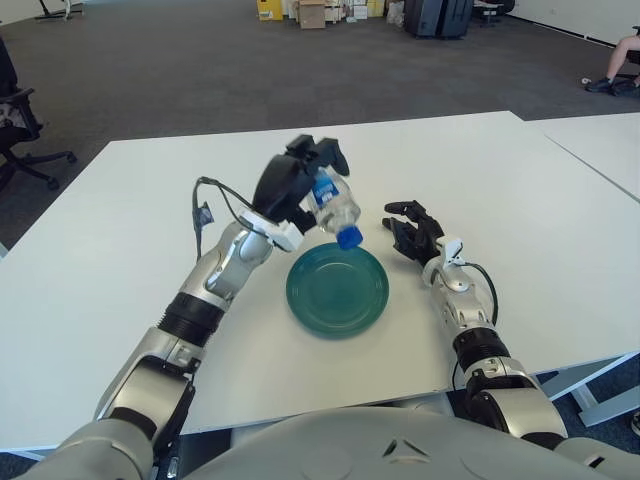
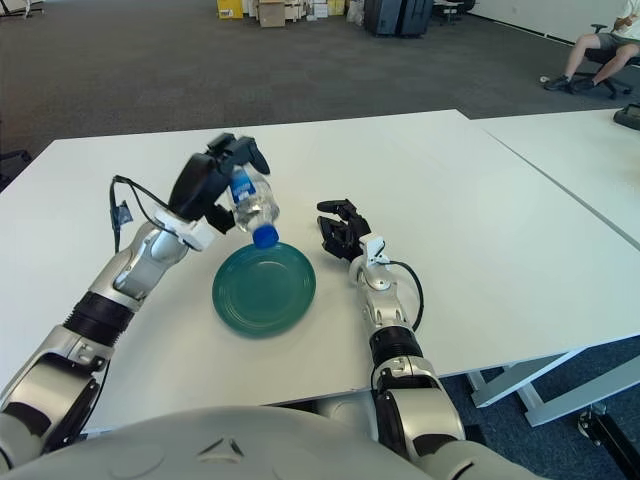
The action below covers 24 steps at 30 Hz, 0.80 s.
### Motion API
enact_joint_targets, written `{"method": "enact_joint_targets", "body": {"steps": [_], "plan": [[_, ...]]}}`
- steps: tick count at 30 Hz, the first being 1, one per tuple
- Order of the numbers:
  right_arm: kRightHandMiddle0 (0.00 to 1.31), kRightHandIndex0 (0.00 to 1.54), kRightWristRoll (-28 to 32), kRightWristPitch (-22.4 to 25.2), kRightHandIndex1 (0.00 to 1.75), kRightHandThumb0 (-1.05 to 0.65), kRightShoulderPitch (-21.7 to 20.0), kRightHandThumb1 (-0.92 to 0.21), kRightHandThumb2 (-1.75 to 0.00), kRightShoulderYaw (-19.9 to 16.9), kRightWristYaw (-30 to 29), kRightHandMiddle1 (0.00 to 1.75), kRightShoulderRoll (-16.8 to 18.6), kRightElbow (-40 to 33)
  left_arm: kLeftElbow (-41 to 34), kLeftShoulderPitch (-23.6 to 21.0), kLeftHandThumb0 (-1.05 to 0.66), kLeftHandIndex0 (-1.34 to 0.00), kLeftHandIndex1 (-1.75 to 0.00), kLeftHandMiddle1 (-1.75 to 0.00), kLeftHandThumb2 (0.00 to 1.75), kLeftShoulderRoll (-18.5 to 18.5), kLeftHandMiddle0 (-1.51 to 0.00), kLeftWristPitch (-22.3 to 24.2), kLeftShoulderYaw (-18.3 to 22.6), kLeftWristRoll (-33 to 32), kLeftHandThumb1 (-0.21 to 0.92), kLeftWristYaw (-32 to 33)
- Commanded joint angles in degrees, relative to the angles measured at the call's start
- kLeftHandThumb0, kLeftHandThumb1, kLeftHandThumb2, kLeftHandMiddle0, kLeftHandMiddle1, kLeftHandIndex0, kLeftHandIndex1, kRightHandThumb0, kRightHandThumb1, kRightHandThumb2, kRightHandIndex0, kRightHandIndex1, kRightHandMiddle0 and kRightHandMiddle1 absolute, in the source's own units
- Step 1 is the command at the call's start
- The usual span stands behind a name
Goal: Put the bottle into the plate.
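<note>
The bottle [image 1: 332,205] is held tight in the left hand [image 1: 290,185], tipped cap-down above the plate's [image 1: 337,290] far edge. It probably needs lowering onto the plate next, then letting go. The right hand [image 1: 412,232] shows just right of the plate, fingers loose and holding nothing.
</note>
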Motion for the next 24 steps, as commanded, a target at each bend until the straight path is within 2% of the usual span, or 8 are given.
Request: {"method": "enact_joint_targets", "body": {"steps": [1,5,12,24], "plan": [[0.19,0.38,0.3,0.39,0.51,-0.49,0.8,-0.75,-0.72,-0.1,-0.37,1.11,0.41,-0.24,-2.43,0.41,0.0,-0.57,-1.75,-1.74,1.59,1.93,-0.78,-0.99,0.32,0.69,0.08,-2.3],[0.19,0.37,-0.21,-0.35,0.55,-0.5,1.03,-0.75,-0.69,-0.02,-1.24,1.13,0.67,-0.34,-5.51,2.75,0.0,-0.56,-1.75,-1.71,1.58,2.91,-0.79,-0.39,-0.19,2.25,0.08,-5.19],[0.22,0.33,-1.38,-0.03,0.59,-0.49,1.63,-0.76,-0.71,0.8,-2.74,1.16,0.69,-1.58,-9.12,3.86,0.0,-0.56,-1.75,-1.68,1.56,4.17,-0.8,1.23,-0.57,2.81,0.09,-11.44],[0.21,0.44,-0.29,1.66,0.66,-0.45,2.03,-0.72,-0.79,0.99,-2.07,1.1,0.64,-2.93,-10.4,3.42,0.0,-0.56,-1.75,-1.66,1.55,4.88,-0.8,2.42,-0.63,5.79,0.09,-16.05]]}}
